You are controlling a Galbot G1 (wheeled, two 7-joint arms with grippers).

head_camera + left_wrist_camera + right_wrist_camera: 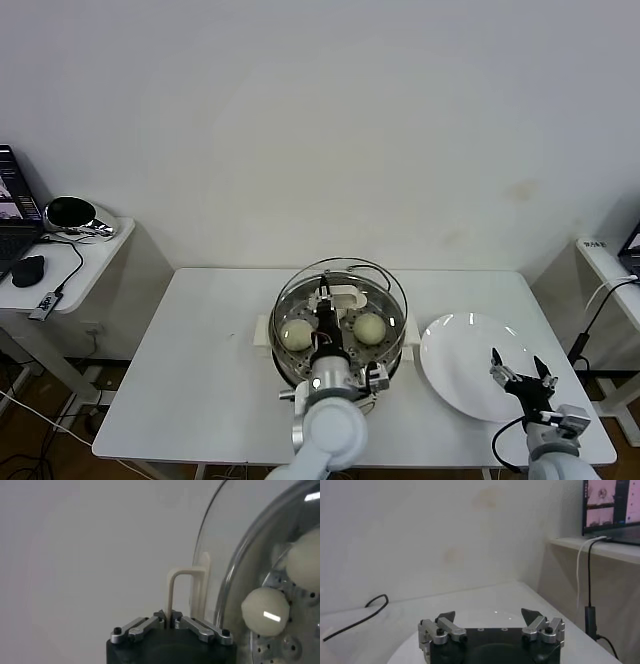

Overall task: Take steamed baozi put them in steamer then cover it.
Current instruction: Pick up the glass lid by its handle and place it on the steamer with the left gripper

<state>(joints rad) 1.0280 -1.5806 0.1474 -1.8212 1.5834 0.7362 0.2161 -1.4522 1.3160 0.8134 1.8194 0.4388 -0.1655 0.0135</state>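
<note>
The steamer (392,352) stands mid-table with cream side handles. Two steamed baozi (296,335) (369,328) show inside it through the glass; any others are hidden behind my left arm. The cover (375,285) is over the pot. My left gripper (325,302) is shut on its cream bar handle (345,296). The left wrist view shows the gripper (168,618) clamped on the handle (175,587), with the glass (235,540) and two baozi (265,611) (305,560) behind it. I cannot tell whether the cover rests on the rim. My right gripper (518,372) (489,615) is open and empty over the plate.
A flat white plate (460,355) lies right of the steamer, bare. A black cord (360,617) trails on the table. A side table (60,262) with a laptop, mouse and black bowl stands at the left; a shelf (605,262) with a screen at the right.
</note>
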